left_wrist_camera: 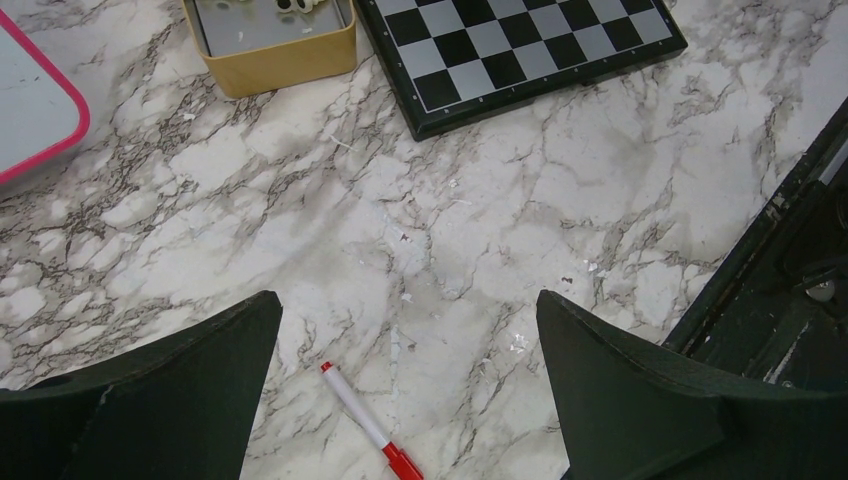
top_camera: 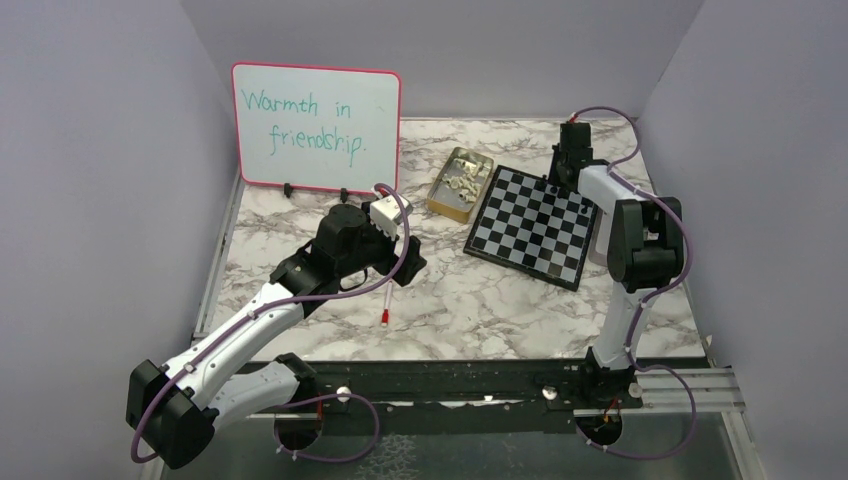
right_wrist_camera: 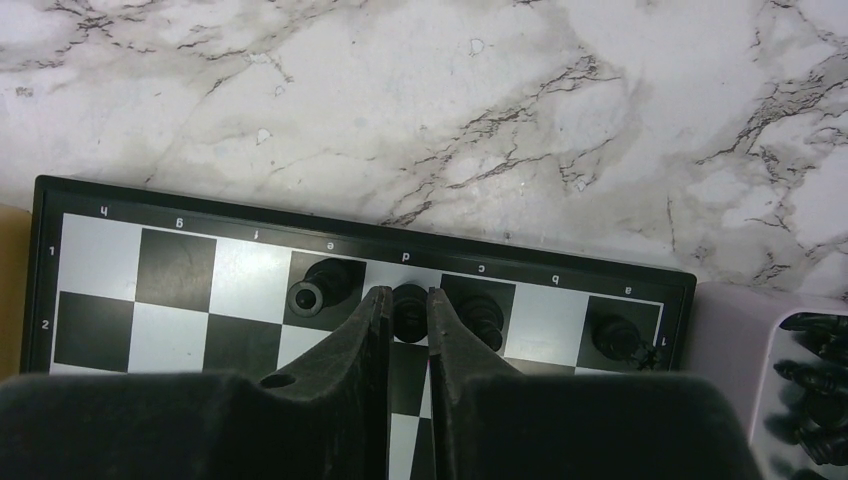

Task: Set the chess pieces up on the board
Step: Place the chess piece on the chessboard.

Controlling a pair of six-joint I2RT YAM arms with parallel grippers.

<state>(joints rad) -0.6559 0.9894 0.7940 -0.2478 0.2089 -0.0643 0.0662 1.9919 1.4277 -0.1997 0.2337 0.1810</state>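
Black chess piece [right_wrist_camera: 410, 310], glossy, stands on the board's [right_wrist_camera: 180, 270] edge row, lower centre of frame, clenched in the right pincer [right_wrist_camera: 408, 296]; left pincer [left_wrist_camera: 408, 297] gapes wide, empty.

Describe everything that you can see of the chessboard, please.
The board is a flat square with black and silvery-grey checks, a thin black rim and white letters and numbers along its edges. It lies turned at an angle on the marble table, beside a yellow tin. Four black pieces are on its far row; the right gripper is shut on one of them.
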